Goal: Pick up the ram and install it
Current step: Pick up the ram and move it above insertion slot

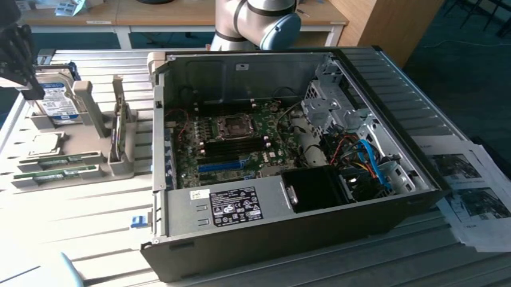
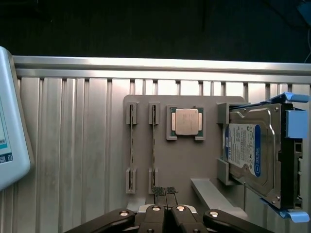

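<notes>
Ram (image 2: pixel 154 145) in holder (image 2: pixel 187 160), below closed fingers (image 2: pixel 158 191)

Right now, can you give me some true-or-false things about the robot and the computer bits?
The gripper is shut and holds nothing. True.
Two ram sticks stand in the grey holder. True.
The hard drive is inside the computer case. False: it stands on the holder, beside the processor chip.
The computer case is closed. False: its side is open and the motherboard shows.
</notes>
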You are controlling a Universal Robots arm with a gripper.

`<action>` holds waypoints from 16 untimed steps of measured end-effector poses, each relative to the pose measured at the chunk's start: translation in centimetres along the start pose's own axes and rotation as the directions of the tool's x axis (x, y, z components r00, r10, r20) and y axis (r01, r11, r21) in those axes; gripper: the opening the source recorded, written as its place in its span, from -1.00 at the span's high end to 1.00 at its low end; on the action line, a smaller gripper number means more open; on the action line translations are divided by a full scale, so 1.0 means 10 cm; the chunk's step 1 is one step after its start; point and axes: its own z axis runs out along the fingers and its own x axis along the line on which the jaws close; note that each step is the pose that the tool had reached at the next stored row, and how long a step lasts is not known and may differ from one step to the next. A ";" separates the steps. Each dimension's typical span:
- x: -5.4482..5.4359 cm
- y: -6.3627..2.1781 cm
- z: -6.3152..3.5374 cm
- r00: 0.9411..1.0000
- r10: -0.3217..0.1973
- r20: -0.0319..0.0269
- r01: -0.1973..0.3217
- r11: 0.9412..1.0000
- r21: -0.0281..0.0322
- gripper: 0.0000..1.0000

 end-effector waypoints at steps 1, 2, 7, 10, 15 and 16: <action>0.00 -0.001 0.019 1.000 0.000 0.000 0.000 1.000 0.000 0.80; 0.00 -0.001 0.036 1.000 0.000 0.000 0.000 1.000 0.000 0.80; 0.00 -0.002 0.079 1.000 0.000 0.000 0.000 1.000 0.000 0.80; 0.00 -0.003 0.091 1.000 0.000 0.000 0.000 1.000 0.000 0.80; 0.00 -0.003 0.110 1.000 0.000 0.000 0.000 1.000 0.000 0.80; 0.00 -0.003 0.115 1.000 0.000 0.000 0.000 1.000 0.000 0.80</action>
